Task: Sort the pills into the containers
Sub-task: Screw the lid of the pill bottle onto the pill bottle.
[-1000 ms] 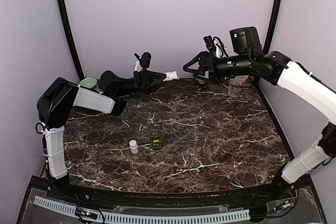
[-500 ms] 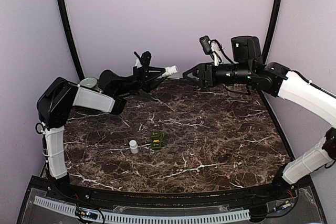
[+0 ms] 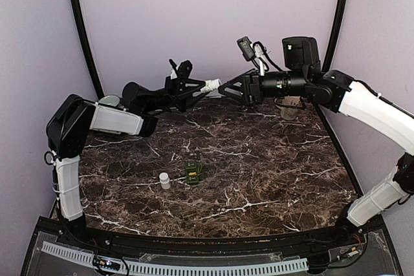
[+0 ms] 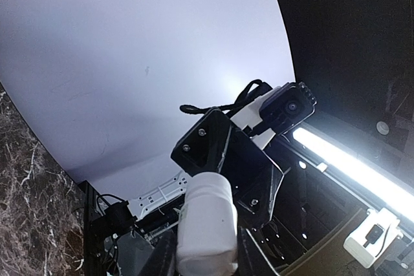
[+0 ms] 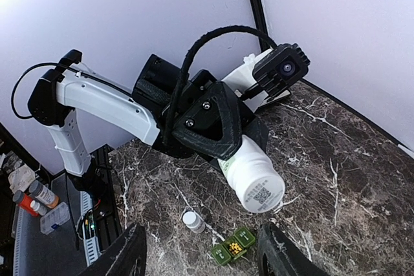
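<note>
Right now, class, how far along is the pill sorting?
Done: yellow pills lie in one compartment of the green box. In hand: the left gripper holds a white bottle aloft, the right gripper open beside it. Left, likely: the small bottle on the table.

small bottle just beside green box, open marble around

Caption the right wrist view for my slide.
Left gripper holds a white bottle out toward the open right gripper.

The right arm has swung left along the far side of the tabletop, bringing its jaws just beside the white bottle. The left arm has raised that bottle slightly.
</note>
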Motion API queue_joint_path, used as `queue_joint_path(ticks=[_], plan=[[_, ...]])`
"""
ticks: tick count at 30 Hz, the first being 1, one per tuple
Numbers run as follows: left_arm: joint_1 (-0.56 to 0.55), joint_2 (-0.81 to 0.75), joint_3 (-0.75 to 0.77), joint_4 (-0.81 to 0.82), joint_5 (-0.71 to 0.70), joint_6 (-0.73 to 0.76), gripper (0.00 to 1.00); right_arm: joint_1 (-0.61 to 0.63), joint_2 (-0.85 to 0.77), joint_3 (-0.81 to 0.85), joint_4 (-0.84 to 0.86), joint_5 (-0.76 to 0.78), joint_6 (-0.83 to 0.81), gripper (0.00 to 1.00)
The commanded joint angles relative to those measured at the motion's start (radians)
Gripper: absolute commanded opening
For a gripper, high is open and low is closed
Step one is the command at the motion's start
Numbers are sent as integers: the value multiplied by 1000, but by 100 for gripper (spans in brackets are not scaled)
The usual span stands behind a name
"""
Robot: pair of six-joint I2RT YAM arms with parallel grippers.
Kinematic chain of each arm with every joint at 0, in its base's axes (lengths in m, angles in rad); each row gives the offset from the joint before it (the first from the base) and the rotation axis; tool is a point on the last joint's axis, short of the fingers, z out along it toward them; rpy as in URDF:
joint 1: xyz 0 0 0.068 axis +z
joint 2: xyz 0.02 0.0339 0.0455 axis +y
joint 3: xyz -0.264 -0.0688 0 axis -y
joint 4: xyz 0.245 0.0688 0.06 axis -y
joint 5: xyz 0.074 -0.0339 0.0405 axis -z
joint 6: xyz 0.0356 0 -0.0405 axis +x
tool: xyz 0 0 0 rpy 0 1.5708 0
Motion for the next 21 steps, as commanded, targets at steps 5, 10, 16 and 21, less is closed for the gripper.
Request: queue_joint_path(ticks=[5, 10, 16, 21], plan=[[-18, 23, 60, 134, 77, -107, 0, -15, -6, 5, 21, -39, -24, 58], [-21, 25, 62, 149, 94, -123, 0, -16, -15, 0, 15, -42, -24, 57], [-24, 24, 72, 149, 115, -132, 0, -17, -19, -10, 7, -31, -34, 57], [-28, 23, 84, 149, 129, -142, 0, -20, -20, -21, -1, -27, -47, 57]])
